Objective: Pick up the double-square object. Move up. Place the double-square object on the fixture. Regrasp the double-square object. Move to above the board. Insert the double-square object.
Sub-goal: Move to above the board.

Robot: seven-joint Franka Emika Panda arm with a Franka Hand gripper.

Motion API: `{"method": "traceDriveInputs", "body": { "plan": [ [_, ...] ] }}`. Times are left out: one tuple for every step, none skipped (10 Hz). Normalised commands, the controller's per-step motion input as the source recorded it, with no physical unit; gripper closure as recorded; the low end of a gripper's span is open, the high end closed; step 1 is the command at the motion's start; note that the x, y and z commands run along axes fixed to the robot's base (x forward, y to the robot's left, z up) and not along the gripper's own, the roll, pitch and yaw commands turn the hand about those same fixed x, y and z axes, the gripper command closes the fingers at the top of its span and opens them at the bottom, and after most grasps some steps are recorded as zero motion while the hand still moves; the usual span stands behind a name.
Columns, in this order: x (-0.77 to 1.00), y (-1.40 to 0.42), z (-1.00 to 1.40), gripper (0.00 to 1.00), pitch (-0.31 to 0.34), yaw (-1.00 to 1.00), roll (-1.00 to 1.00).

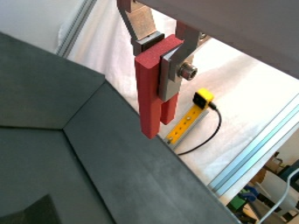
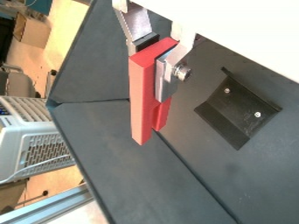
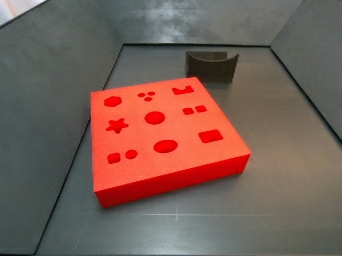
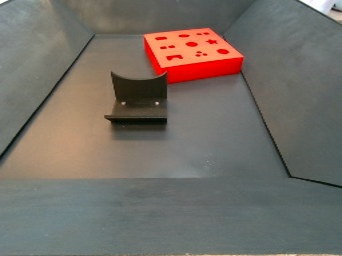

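Observation:
The double-square object (image 1: pixel 149 101) is a thin red elongated block, and it is held tilted between the fingers of my gripper (image 1: pixel 158 57). The gripper (image 2: pixel 156 52) is shut on the upper end of the double-square object (image 2: pixel 142 96), which shows in both wrist views. It is held high above the dark floor. In a wrist view the dark fixture (image 2: pixel 239 109) lies below and to one side of the block. The fixture (image 3: pixel 211 64) (image 4: pixel 136 98) and the red board (image 3: pixel 140 137) (image 4: pixel 201 70) stand apart on the floor in both side views. Neither side view shows the gripper.
Sloping dark walls (image 3: pixel 54 60) (image 4: pixel 40 80) enclose the floor. Outside the enclosure a wrist view shows a yellow device with a black cable (image 1: pixel 201 99) and an aluminium frame rail (image 1: pixel 263 144). A grey ribbed box (image 2: pixel 30 144) sits beyond one wall.

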Motion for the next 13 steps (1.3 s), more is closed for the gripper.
{"method": "traceDriveInputs", "body": {
  "plan": [
    [0.04, -0.02, 0.17, 1.0, 0.148, 0.12, -0.04],
    [-0.59, -1.0, 0.01, 1.0, 0.012, -0.22, -1.0],
    [-0.59, -1.0, 0.0, 1.0, 0.002, -0.22, -1.0],
    [-0.63, -1.0, 0.01, 1.0, -0.015, -0.22, -1.0],
    [-0.64, -1.0, 0.0, 1.0, -0.017, -0.22, -1.0],
    [-0.64, -1.0, 0.0, 1.0, -0.009, -0.23, -1.0],
    [-0.65, -1.0, 0.0, 1.0, 0.004, -0.23, -1.0],
    [-0.67, -1.0, 0.0, 1.0, 0.02, -0.23, -1.0],
    [-0.68, -1.0, 0.01, 1.0, 0.022, -0.22, -1.0],
    [-0.71, -1.0, 0.0, 1.0, 0.023, -0.21, -1.0],
    [-0.71, -1.0, -0.01, 1.0, 0.024, -0.21, -1.0],
    [-0.43, -0.55, 0.0, 1.0, 0.005, -0.12, -0.67],
    [-0.32, -0.39, -0.01, 1.0, 0.001, -0.09, -0.54]
  ]
}}
